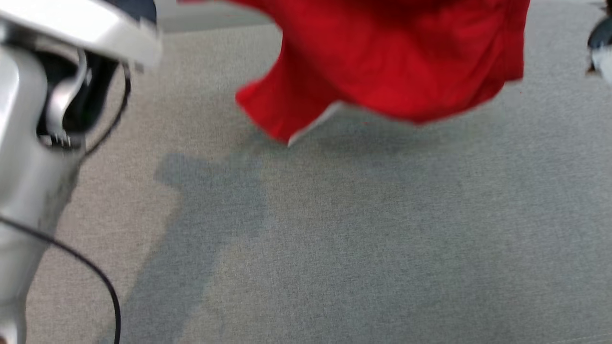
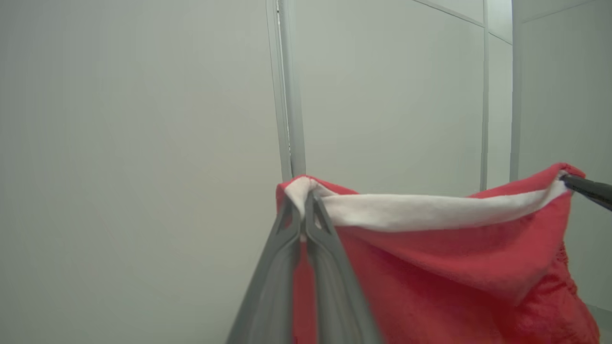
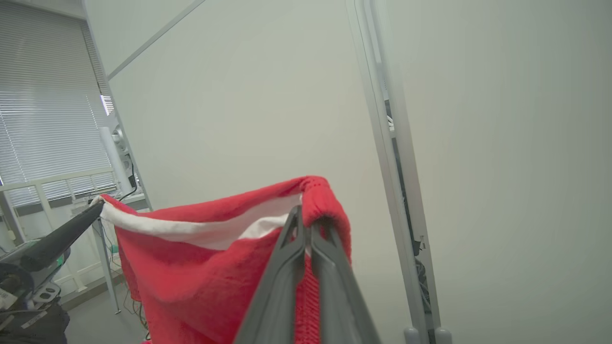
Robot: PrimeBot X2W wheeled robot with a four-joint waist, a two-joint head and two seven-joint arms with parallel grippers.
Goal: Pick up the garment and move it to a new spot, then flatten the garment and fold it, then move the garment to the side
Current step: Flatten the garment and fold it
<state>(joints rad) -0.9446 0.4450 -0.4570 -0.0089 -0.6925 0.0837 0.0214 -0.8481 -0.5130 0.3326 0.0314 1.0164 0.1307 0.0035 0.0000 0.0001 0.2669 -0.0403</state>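
Note:
The garment (image 1: pixel 392 62) is red with a white band along its edge, and it hangs in the air above the grey table (image 1: pixel 334 248). In the left wrist view my left gripper (image 2: pixel 302 203) is shut on one corner of the garment (image 2: pixel 430 267), pinching the white band. At that view's right edge, the right gripper's dark fingers (image 2: pixel 588 188) hold the other corner. My right gripper (image 3: pixel 303 220) is likewise shut on the garment (image 3: pixel 201 267) in its own view, where the left gripper's fingers (image 3: pixel 62 234) pinch the far corner. The band stretches between both grips.
A pale forearm (image 1: pixel 33 157) with a black cable fills the head view's left edge. A dark and white part (image 1: pixel 601 48) shows at the right edge. Pale wall panels with metal posts (image 2: pixel 289 91) stand behind the garment. A window with blinds (image 3: pixel 43 100) and a railing lie to one side.

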